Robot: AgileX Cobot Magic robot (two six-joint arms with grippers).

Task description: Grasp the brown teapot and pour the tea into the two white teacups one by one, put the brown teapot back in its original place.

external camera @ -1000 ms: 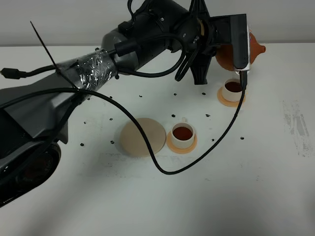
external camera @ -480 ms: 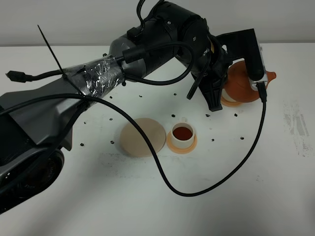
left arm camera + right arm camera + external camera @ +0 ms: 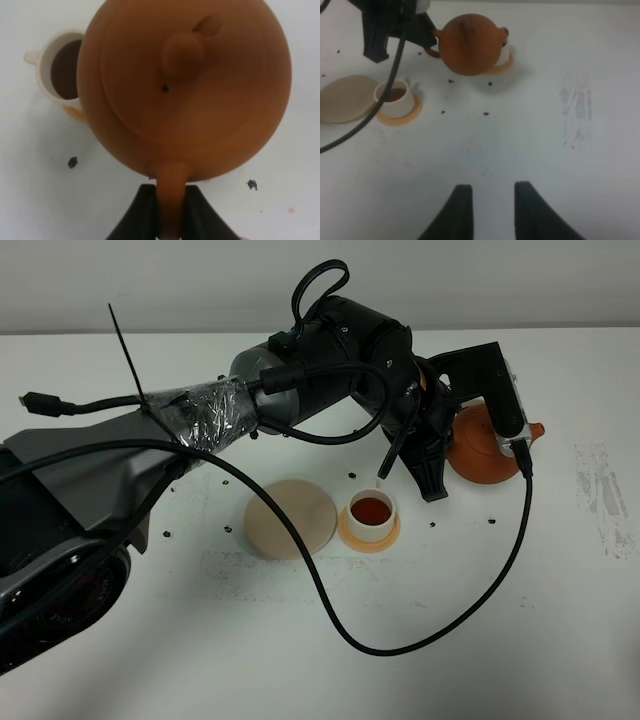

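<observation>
The brown teapot (image 3: 492, 452) hangs upright in my left gripper (image 3: 447, 445), which is shut on its loop handle (image 3: 170, 200). In the left wrist view the teapot (image 3: 185, 90) fills the frame above the gripper (image 3: 170, 212). One white teacup (image 3: 372, 512), full of tea, stands beside the pale beige disc (image 3: 290, 518). The other teacup (image 3: 57, 70), also holding tea, is behind the teapot and hidden in the high view; its rim shows in the right wrist view (image 3: 504, 52). My right gripper (image 3: 490, 210) is open and empty, high over bare table, away from the teapot (image 3: 470, 45).
Each cup sits on an orange coaster (image 3: 347, 532). A black cable (image 3: 400, 645) loops from the left arm across the table in front of the near cup. Small dark specks dot the white table (image 3: 560, 620).
The left arm has carried the teapot from the back of the table toward the front; it now covers the far cup in the high view. The near cup and disc have not moved.
</observation>
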